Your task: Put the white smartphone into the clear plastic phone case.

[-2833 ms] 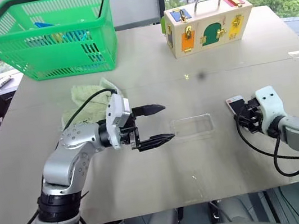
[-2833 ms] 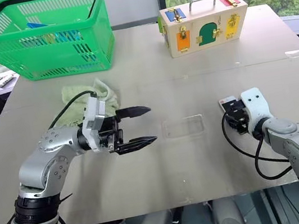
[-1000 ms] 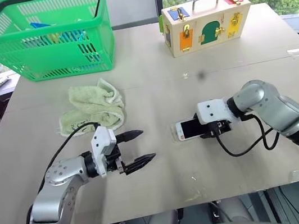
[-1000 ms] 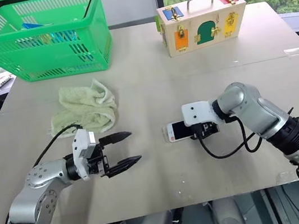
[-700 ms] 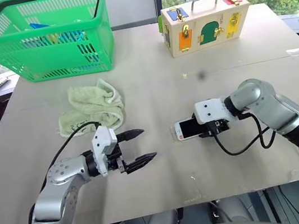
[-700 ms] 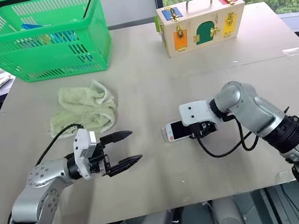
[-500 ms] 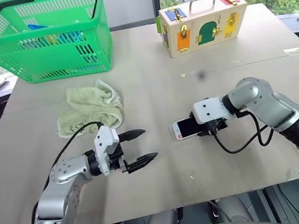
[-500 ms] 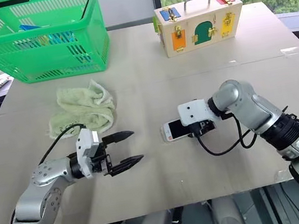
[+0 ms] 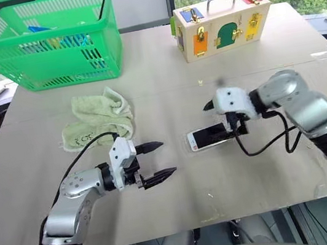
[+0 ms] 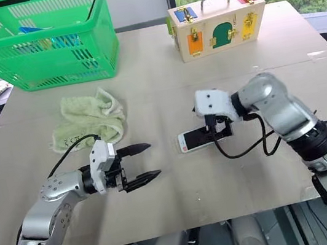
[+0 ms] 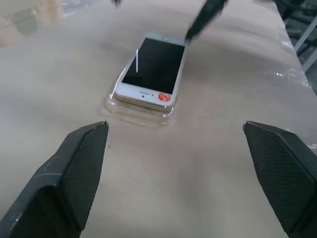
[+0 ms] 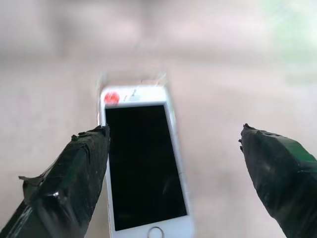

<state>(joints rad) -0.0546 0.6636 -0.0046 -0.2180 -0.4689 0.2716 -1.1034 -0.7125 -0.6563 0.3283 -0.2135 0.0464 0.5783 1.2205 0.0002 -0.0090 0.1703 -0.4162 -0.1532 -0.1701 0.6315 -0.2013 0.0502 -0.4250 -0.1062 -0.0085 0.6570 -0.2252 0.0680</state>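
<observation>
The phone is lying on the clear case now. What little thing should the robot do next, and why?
Probably press the phone down. It lies on the case, apparently not snapped in. The right end effector is open above it; the left end effector waits open nearby.

We see bright, even daylight from the far windows, soft shadows on the surface, and a blurred right wrist view.
</observation>
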